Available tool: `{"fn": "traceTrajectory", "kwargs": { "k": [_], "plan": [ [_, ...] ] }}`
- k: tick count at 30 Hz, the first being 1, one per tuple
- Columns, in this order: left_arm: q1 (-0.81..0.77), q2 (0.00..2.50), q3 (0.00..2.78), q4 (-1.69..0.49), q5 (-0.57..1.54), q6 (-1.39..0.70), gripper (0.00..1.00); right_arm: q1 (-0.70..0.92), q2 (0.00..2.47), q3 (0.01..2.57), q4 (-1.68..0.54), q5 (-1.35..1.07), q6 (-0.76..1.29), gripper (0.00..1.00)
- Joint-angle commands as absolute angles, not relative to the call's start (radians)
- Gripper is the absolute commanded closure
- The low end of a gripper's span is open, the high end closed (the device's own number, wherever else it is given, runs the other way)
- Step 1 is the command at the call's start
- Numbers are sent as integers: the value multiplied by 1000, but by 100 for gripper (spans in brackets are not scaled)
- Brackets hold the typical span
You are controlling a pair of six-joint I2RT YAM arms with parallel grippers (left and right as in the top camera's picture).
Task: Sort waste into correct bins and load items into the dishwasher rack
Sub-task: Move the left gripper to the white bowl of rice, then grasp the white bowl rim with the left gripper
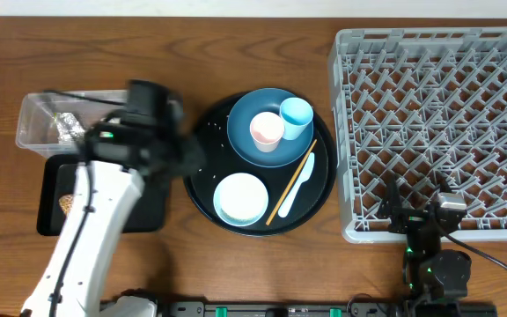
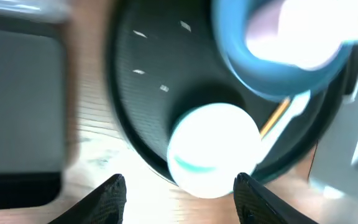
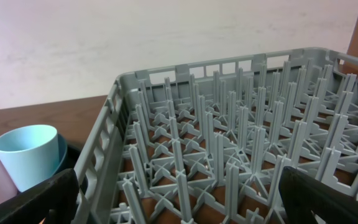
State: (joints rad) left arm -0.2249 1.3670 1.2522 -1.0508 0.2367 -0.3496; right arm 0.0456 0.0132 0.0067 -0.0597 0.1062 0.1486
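Observation:
On the round black tray (image 1: 202, 189) sit the dark blue dish (image 1: 243, 145) holding the pink cup (image 1: 267, 130) and light blue cup (image 1: 296, 114), the pale bowl (image 1: 240, 198), the wooden chopstick (image 1: 292, 183) and the white knife (image 1: 298, 188). My left gripper (image 1: 188, 160) is blurred at that tray's left edge. In the left wrist view it is open and empty (image 2: 179, 190), just short of the bowl (image 2: 213, 149). Rice grains (image 2: 138, 34) lie on the tray. My right gripper (image 3: 185, 205) is open and empty at the front edge of the grey rack (image 3: 229, 124). I see no tissue.
The clear tub (image 1: 35, 123) at the far left holds the yellow-silver wrapper (image 1: 67, 129). The flat black tray (image 1: 51, 207) in front of it holds the brown lump (image 1: 67, 203). The empty rack (image 1: 438, 114) fills the right side. My left arm crosses above the flat tray.

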Motion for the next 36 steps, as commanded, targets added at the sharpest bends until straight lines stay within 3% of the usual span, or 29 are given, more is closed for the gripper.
{"fn": "traceTrajectory", "kwargs": {
  "k": [1, 8, 14, 36],
  "plan": [
    [-355, 1382, 1247, -1049, 145, -416, 42, 54, 13, 5, -63, 116, 137, 1],
    [-582, 1497, 1247, -985, 92, -507, 43, 54, 13, 5, -63, 116, 137, 1],
    [-681, 1613, 1247, -920, 92, -540, 43, 54, 13, 5, -63, 116, 137, 1],
    [-726, 1735, 1246, -873, 39, -582, 43, 54, 13, 5, -63, 116, 137, 1]
  ]
}}
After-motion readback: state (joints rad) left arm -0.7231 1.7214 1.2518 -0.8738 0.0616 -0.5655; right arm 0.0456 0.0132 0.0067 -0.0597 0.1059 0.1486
